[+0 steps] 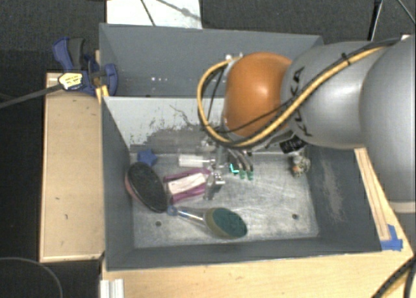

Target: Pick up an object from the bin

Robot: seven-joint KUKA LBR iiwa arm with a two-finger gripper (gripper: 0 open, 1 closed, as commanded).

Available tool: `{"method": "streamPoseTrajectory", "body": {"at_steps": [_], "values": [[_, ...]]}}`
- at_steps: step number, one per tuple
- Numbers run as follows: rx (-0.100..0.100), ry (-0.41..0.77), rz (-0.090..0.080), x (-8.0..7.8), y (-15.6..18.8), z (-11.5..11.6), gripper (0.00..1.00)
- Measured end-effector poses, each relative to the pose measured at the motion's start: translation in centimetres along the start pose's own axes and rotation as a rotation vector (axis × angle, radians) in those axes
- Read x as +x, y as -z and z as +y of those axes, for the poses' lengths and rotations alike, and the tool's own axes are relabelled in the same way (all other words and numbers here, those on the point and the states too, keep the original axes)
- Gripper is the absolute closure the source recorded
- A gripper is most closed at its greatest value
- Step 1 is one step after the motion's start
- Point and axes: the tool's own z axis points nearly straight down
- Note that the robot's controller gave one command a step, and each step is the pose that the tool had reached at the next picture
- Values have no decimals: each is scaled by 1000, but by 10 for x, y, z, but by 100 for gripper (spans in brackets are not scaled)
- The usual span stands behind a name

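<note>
We look into the bin (pixel 260 251): a hairbrush (pixel 146 187) lies by the left wall, with a tube (pixel 187 185) just to its right. A handled brush (pixel 224 222) lies in front of both. The gripper (pixel 218 181) is at the tube's right end, and a small piece (pixel 299 164) lies well apart on the right.

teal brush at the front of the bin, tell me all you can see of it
The teal brush lies flat on the bin floor near the front wall. Its oval head has a dark teal face with a paler rim; a short, glossy bluish handle, plastic by its look, points left to the black brush, whose edge its tip meets or nearly meets. The gripper is apart from it, farther back.
</note>
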Motion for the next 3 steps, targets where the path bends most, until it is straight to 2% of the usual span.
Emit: {"method": "streamPoseTrajectory", "body": {"at_steps": [1,2,3], "values": [[-5,15,-24,-12,-44,25,0],[-7,13,-15,-10,-46,27,100],[-3,10,-17,0,183,19,100]]}}
